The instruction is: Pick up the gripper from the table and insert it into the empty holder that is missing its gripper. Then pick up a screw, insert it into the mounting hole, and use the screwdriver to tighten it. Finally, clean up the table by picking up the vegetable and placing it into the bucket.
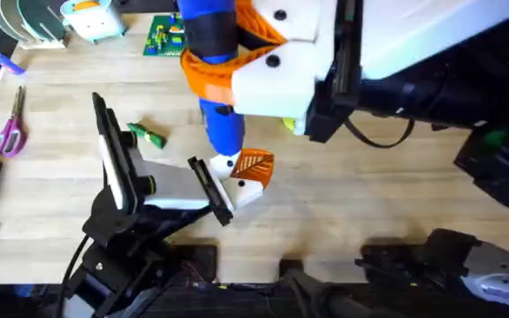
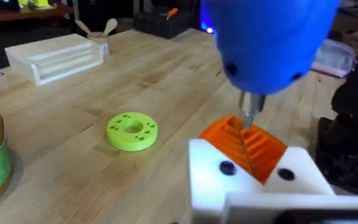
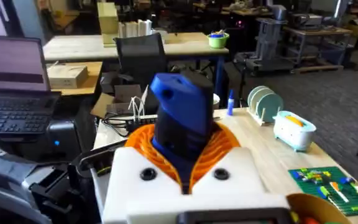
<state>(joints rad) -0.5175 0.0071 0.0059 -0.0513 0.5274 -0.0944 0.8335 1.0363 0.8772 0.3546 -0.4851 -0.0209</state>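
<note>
My overhead camera looks down and forward over the desk [image 1: 343, 212] from above the arm bases. My left wrist camera sits low and close, facing across the wood at the screwdriver [image 2: 269, 43] tip on the orange gripper [image 2: 244, 146]. My right wrist camera looks along the screwdriver's body toward the room beyond. All three share that blue tool.
</note>
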